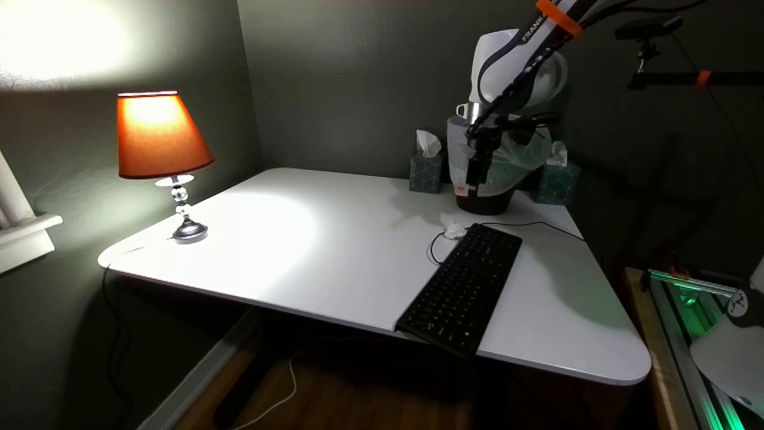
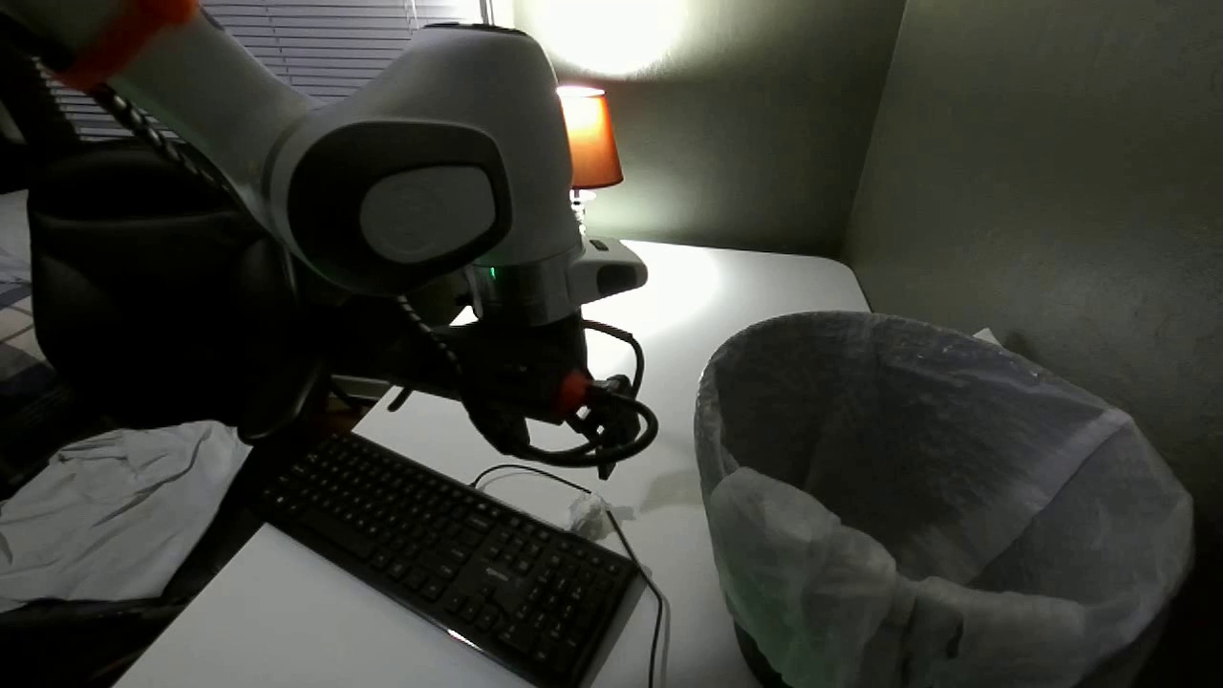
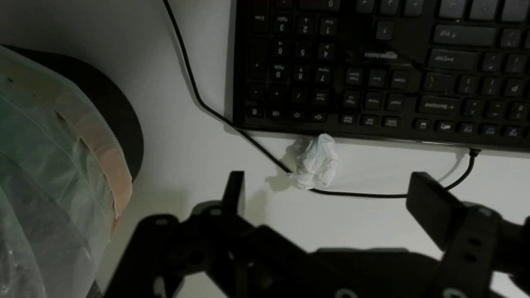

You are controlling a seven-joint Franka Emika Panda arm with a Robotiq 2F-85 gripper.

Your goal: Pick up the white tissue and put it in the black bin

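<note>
The walls (image 1: 358, 83) around me are a murky grey-green, the desk (image 1: 358, 269) plain white. The lampshade (image 1: 161, 143) is warm orange-red. I see a black keyboard (image 3: 372, 82) with pale lettering, a black cord (image 3: 189, 74), and a white tissue (image 3: 319, 161). The bin (image 1: 484, 205) is black, its bag (image 3: 49, 174) milky with a green tinge. Both tissue boxes (image 1: 425, 174) (image 1: 558, 185) are greyish teal, traced with pale geometric lines. The arm (image 2: 516, 153) is white with an orange band (image 1: 559, 18), its jaws black.

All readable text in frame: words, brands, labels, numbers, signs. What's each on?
"FRANK", rest lost at orange band: robot arm.
"amazon basics", inverted in wrist view: keyboard.
"0" to "9": number pad.
"Backspace": key.
"Delete": key.
"Home": key.
"End": key.
"Page Up": key.
"Page Down": key.
"P": key.
Arrow and speaker signs: keys.
Other key legends: mostly too small or blurred.
Emblem on robot base: too small.
</note>
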